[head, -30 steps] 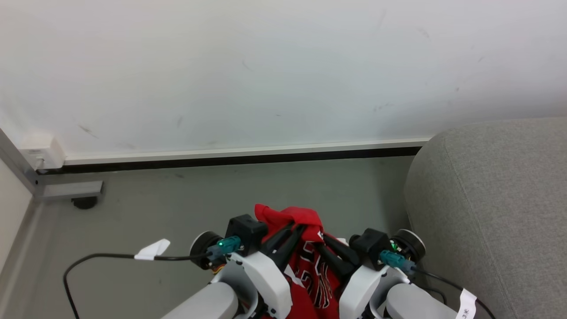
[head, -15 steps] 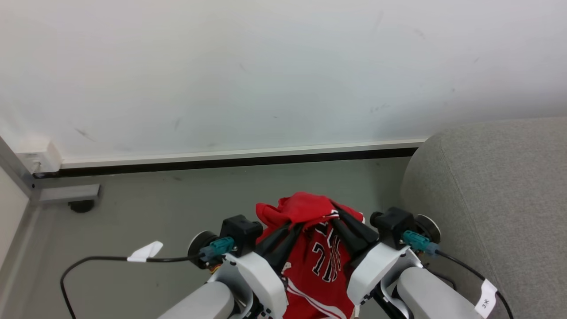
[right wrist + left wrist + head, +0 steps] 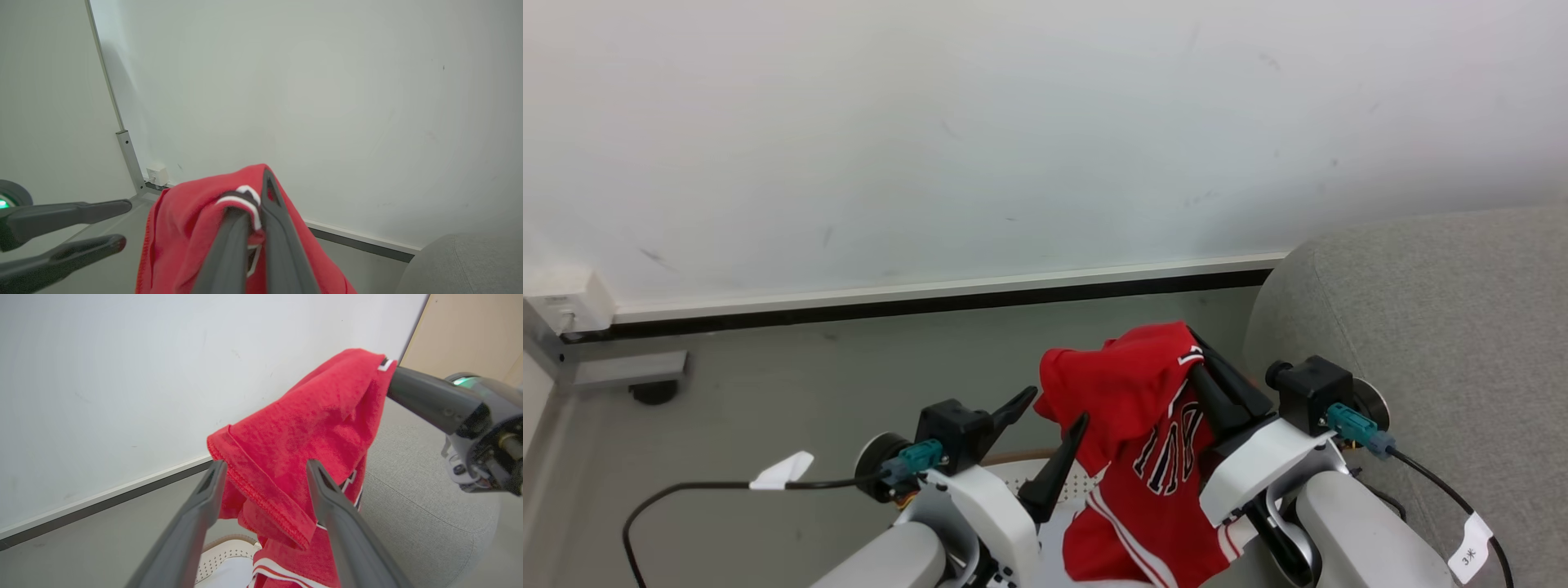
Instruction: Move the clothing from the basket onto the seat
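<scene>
The clothing, a red jersey [image 3: 1131, 400] with white trim and lettering, hangs from my right gripper [image 3: 1194, 347], which is shut on its top fold. The fabric drapes down over the cream basket [image 3: 1045, 472], of which a perforated part and the brown rim show. My left gripper [image 3: 1058, 407] stands open just left of the cloth. In the left wrist view its fingers [image 3: 208, 494] flank a hanging fold of the jersey [image 3: 310, 416] without pinching it. The right wrist view shows the jersey [image 3: 192, 228] clamped in my right gripper [image 3: 253, 196]. The grey seat [image 3: 1429, 327] rises at the right.
A white wall with a dark baseboard [image 3: 931, 304] closes the far side of the grey floor. A metal frame foot with a castor [image 3: 629, 371] stands at the left. A black cable with a white tag [image 3: 780, 472] trails from my left wrist.
My left gripper has opened and let go of the jersey. The right gripper has carried the jersey up and to the right, nearer the seat. The camera has turned slightly right.
</scene>
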Robot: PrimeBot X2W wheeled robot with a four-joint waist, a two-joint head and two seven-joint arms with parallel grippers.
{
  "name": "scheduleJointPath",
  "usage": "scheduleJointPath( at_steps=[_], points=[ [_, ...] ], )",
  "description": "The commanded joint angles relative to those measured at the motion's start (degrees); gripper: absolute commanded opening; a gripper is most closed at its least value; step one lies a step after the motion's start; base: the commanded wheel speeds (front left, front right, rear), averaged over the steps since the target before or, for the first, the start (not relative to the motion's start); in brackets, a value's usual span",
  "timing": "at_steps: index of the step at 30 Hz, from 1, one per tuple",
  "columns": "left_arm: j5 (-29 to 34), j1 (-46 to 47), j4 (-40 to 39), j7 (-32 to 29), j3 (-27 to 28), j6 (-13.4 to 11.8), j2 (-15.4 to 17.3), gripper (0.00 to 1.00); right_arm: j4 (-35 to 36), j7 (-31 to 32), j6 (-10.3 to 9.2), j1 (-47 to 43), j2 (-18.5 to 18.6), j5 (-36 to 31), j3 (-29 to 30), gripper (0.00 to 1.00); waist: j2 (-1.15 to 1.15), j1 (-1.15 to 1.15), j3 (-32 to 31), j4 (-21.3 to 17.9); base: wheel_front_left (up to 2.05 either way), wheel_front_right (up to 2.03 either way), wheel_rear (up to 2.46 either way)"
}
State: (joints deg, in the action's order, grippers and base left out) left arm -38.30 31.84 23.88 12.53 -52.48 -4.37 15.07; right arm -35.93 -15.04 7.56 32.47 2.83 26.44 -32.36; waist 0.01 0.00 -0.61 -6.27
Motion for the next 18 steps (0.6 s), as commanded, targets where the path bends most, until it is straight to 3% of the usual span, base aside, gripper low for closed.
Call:
scheduleJointPath(
  at_steps=[1, 18],
  points=[
    [-0.44, -0.48, 0.21, 0.4, 0.2, -0.14, 0.14, 1.0, 0.54, -0.21, -0.12, -0.97, 0.12, -0.92, 0.58, 0.0, -0.01, 0.0, -0.04, -0.2, 0.0, 0.0, 0.0],
    [-0.54, -1.32, -0.33, 1.07, -0.03, -0.63, 0.65, 1.0, 4.39, -0.21, -0.12, -2.01, 0.15, -5.22, 4.62, 0.0, -0.01, 0.0, 0.04, -5.5, 0.0, 0.0, 0.0]
  ],
)
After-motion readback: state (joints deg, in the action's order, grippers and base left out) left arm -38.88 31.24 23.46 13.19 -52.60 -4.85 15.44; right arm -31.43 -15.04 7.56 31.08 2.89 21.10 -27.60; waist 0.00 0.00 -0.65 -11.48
